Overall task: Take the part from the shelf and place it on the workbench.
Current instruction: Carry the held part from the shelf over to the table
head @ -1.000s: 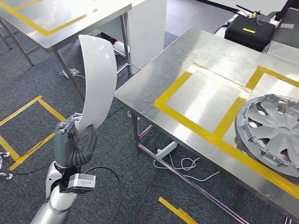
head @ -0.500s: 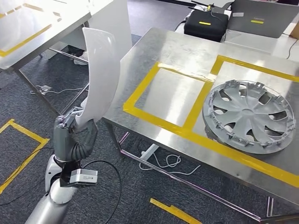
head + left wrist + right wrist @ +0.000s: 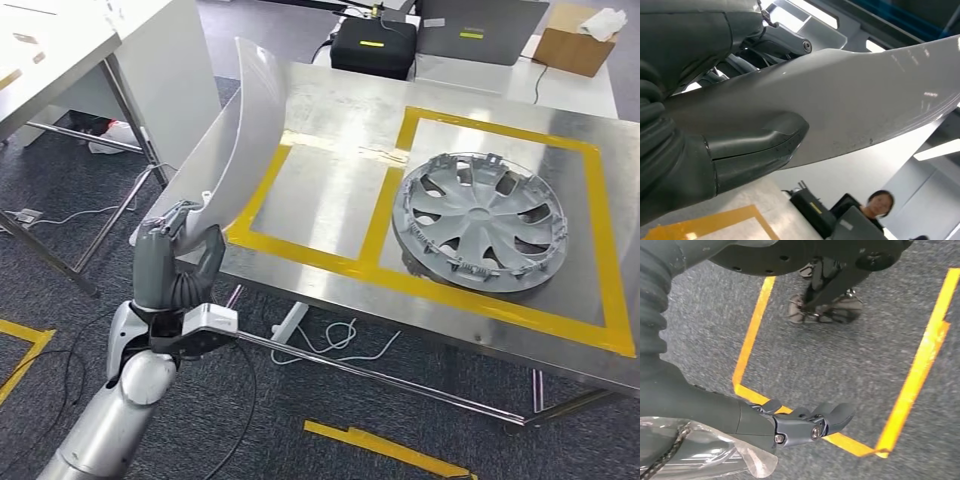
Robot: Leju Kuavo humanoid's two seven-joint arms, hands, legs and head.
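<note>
Clearly the carry is the risky part now. The left hand (image 3: 175,268) grips the white curved part (image 3: 245,140) by its lower end, thumb on one face and fingers closed behind, and the long panel stands nearly upright above it, leaning over the near left corner of the table (image 3: 340,85). In the left wrist view the thumb (image 3: 753,150) lies flat across the part (image 3: 866,100), so the hold looks like a pinch low down with most of the panel free above it.

That leverage is the worry: a tall, smooth panel held at one end could twist or slip in the fingers if the arm swings fast. Its upper edge could also clip the table edge on the way in. The left yellow-taped square (image 3: 324,200) is bare; the wheel cover (image 3: 483,220) fills the right one, and a wide sweep might knock it.

The right hand (image 3: 806,422) hangs over the carpet, fingers loosely extended, holding nothing.
</note>
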